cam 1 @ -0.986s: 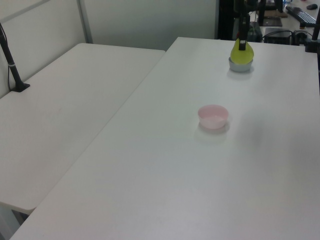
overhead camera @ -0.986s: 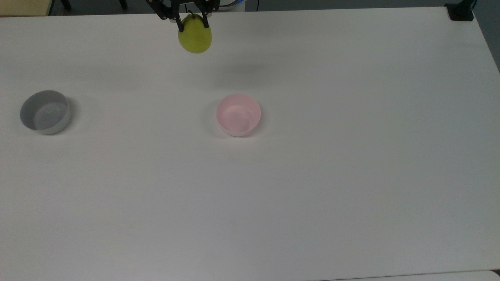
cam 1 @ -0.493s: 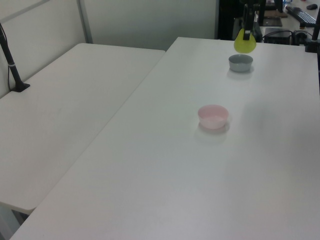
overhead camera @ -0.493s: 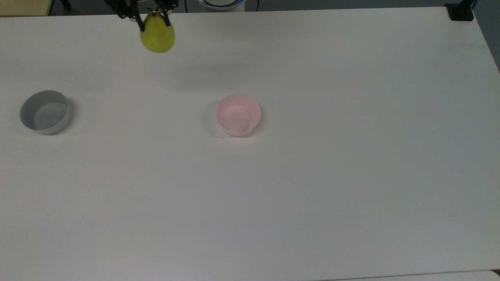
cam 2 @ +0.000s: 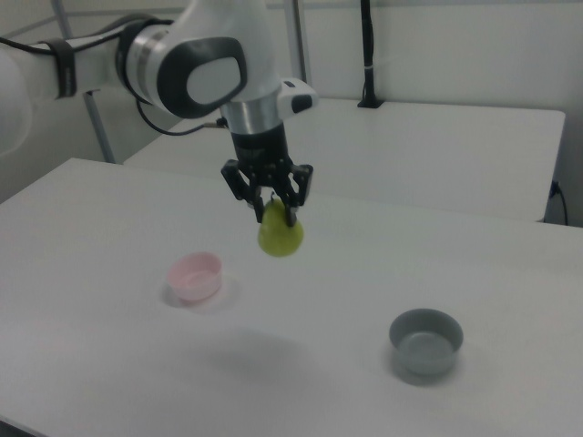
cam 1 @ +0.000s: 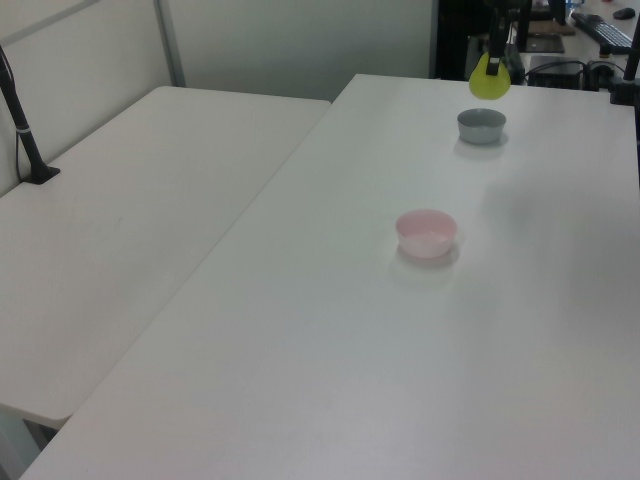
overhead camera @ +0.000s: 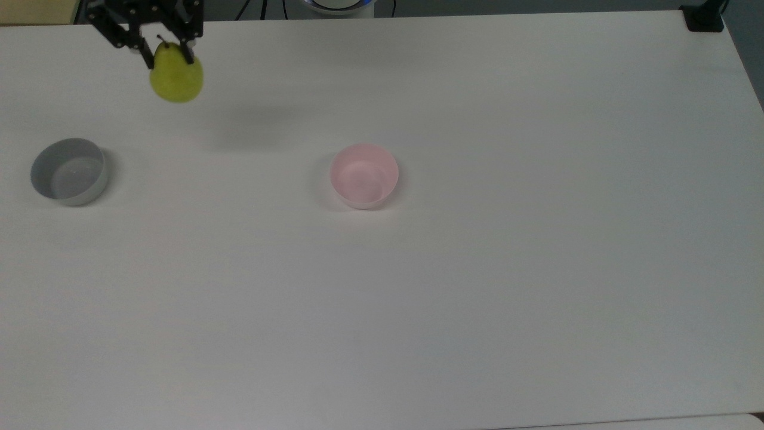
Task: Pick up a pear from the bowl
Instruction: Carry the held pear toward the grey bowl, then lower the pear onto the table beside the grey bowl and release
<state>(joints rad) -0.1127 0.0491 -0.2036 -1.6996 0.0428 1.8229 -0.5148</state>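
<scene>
Fingers (cam 2: 274, 217) clenched on the pear's (cam 2: 281, 237) narrow top, long axis seemingly upright, stem up, above the table (cam 2: 301, 364).

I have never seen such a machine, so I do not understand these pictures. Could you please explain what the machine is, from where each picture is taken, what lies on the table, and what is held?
The machine is a robot arm; at its end sits a two-finger gripper, a kind of mechanical pincer. Three fixed cameras watch it: the top view looks down on the table, while the left view and the right view look across it from opposite sides. On the white table stand two small empty bowls: a pale pink bowl near the middle and a grey bowl near the top view's left edge. The gripper is shut on a yellow-green pear, pinching its narrow top near the stem. The pear hangs in the air, clear of the table and of both bowls.
</scene>
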